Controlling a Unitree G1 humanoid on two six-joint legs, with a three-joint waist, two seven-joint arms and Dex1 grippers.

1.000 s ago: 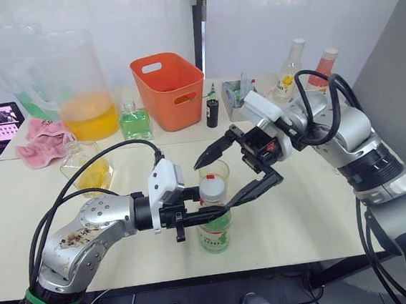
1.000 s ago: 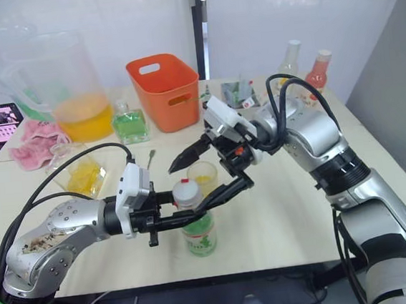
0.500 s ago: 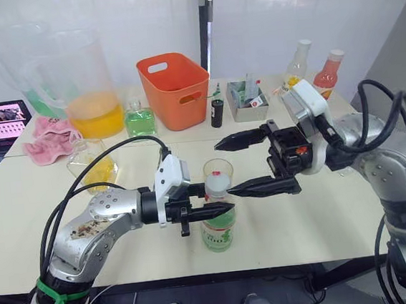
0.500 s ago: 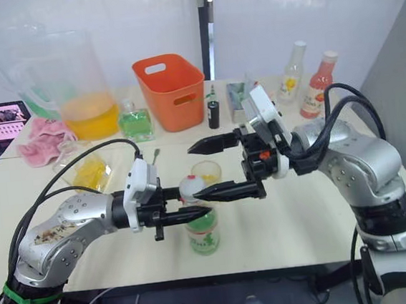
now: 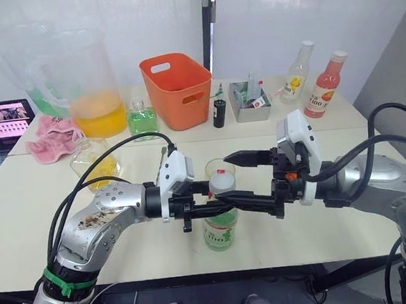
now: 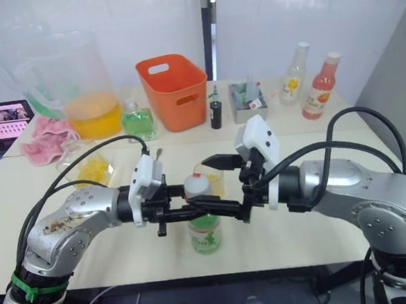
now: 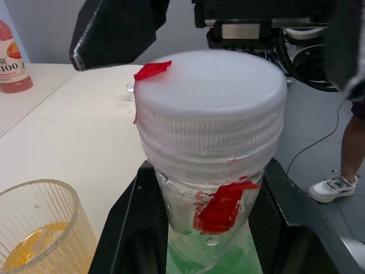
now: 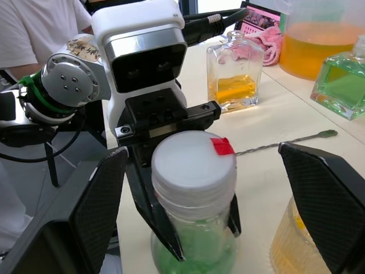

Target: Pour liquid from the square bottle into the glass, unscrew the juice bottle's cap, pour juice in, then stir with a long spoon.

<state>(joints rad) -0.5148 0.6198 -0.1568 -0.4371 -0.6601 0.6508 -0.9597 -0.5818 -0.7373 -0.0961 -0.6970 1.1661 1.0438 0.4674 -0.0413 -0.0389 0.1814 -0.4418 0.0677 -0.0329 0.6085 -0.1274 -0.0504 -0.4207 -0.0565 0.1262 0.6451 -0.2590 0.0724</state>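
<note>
Left gripper (image 5: 212,208) is clamped round the neck of the juice bottle (image 5: 219,226), just under the white cap (image 7: 212,108), bottle upright near the table's (image 5: 324,212) front edge. Right gripper (image 8: 219,188) spreads wide, one finger either side of the cap, not touching. The glass (image 5: 219,172), yellow liquid at its bottom, sits just behind. Farther left, the long spoon (image 8: 288,142) lies flat and the square bottle (image 8: 235,71) stands, stopper off.

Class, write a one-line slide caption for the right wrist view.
Left tool grips the juice bottle below its white cap; the open right tool straddles the cap.
</note>
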